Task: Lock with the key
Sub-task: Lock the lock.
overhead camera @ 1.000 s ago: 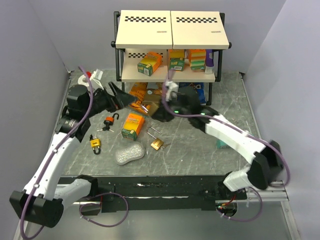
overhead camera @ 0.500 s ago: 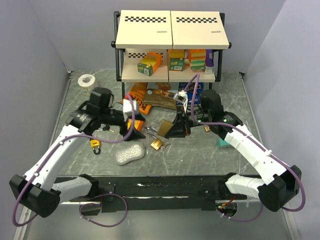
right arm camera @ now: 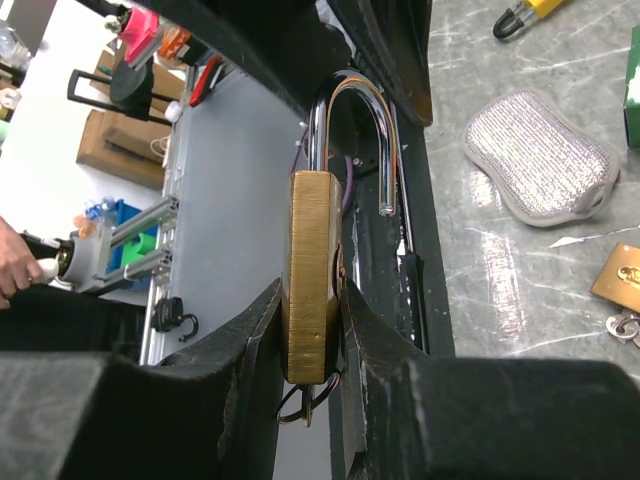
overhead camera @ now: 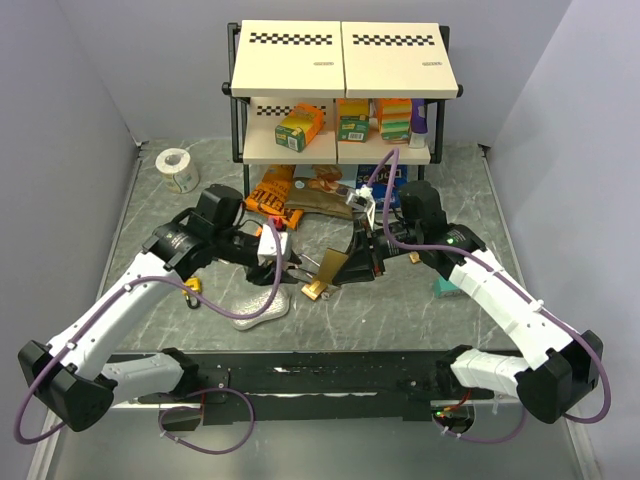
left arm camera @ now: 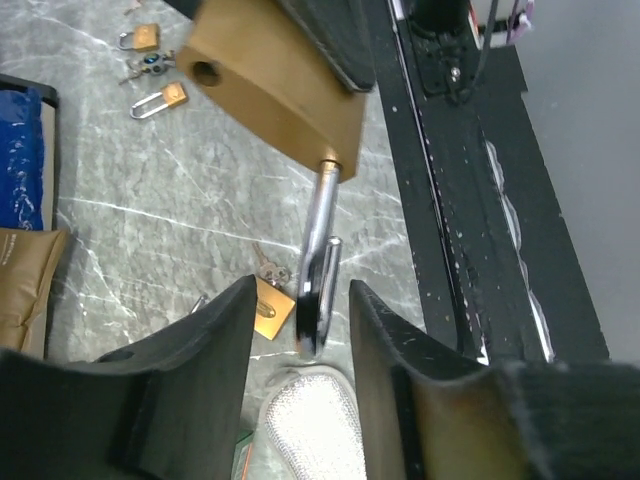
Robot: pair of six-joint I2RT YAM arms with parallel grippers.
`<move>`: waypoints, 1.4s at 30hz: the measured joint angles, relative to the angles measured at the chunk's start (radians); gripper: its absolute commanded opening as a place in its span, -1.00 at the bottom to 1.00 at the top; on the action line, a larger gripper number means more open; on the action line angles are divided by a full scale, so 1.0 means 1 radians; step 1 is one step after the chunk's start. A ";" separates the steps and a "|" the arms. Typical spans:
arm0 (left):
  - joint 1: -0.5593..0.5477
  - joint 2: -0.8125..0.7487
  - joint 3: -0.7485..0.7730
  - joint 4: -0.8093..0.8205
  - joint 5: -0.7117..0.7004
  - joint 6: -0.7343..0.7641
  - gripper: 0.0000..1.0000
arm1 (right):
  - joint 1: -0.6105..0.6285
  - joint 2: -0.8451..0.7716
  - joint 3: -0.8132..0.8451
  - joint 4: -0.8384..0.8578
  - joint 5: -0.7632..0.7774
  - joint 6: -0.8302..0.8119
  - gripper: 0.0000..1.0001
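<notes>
Brass padlock with a chrome shackle (right arm camera: 312, 275) held up above the grey marbled table (overhead camera: 400, 320), clamped by its flat sides in the right gripper (overhead camera: 340, 265); left gripper (left arm camera: 302, 300) straddling the shackle, jaws apart with gaps on either side; shackle's free leg out of the body, so not yet locked; probably left: pinching the key, pressing the shackle home, turning.

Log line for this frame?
right pincer: shut on brass padlock | shackle: open | left pincer: open around shackle | locked: not yet
</notes>
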 measured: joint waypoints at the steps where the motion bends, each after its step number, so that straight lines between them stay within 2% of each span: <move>1: -0.006 0.000 0.000 -0.008 -0.006 0.012 -0.04 | 0.000 0.000 0.000 0.001 0.000 0.003 -1.00; 3: -0.022 0.000 0.000 -0.021 -0.011 0.034 -0.06 | 0.000 0.001 0.000 0.005 0.000 0.013 -1.00; 7: -0.041 0.005 -0.002 -0.047 -0.023 0.066 -0.24 | 0.000 0.006 0.000 0.016 -0.002 0.026 -1.00; 8: -0.042 0.008 -0.002 -0.054 -0.026 0.075 -0.35 | 0.000 0.007 0.000 0.016 -0.003 0.028 -1.00; 10: -0.043 0.015 -0.003 -0.063 -0.032 0.093 -0.44 | 0.000 0.011 0.000 0.017 -0.004 0.030 -1.00; 12: -0.043 0.021 -0.003 -0.064 -0.035 0.107 -0.72 | 0.000 0.013 0.000 0.017 -0.005 0.034 -1.00; 14: -0.043 0.023 -0.005 -0.063 -0.039 0.118 -0.89 | 0.000 0.013 0.000 0.019 -0.013 0.040 -1.00; 18: -0.043 0.016 -0.016 -0.047 -0.035 0.113 -0.98 | 0.000 0.014 0.000 0.034 -0.018 0.059 -0.99; 19: -0.043 0.009 -0.023 -0.034 -0.037 0.104 -0.98 | 0.000 0.015 -0.002 0.038 -0.020 0.064 -0.07; 21: -0.043 -0.013 -0.045 -0.003 -0.041 0.069 -0.98 | 0.000 0.015 -0.005 0.047 -0.026 0.073 0.83; 22: -0.044 -0.027 -0.057 0.003 -0.048 0.042 -0.98 | -0.002 0.015 -0.005 0.050 -0.033 0.071 0.98; 26: -0.045 -0.058 -0.069 0.019 -0.051 -0.034 -0.98 | -0.029 0.014 -0.002 0.014 -0.018 0.024 0.98; 32: -0.046 -0.059 -0.063 0.012 -0.042 -0.151 -0.98 | -0.091 -0.006 0.038 -0.109 0.064 -0.187 0.98; 39: -0.045 -0.042 -0.037 0.077 -0.029 -0.289 -0.98 | -0.045 -0.090 0.036 -0.112 0.099 -0.336 0.96; 42: -0.045 -0.040 -0.030 0.106 -0.024 -0.333 -0.98 | 0.000 -0.087 0.035 -0.113 0.109 -0.375 0.86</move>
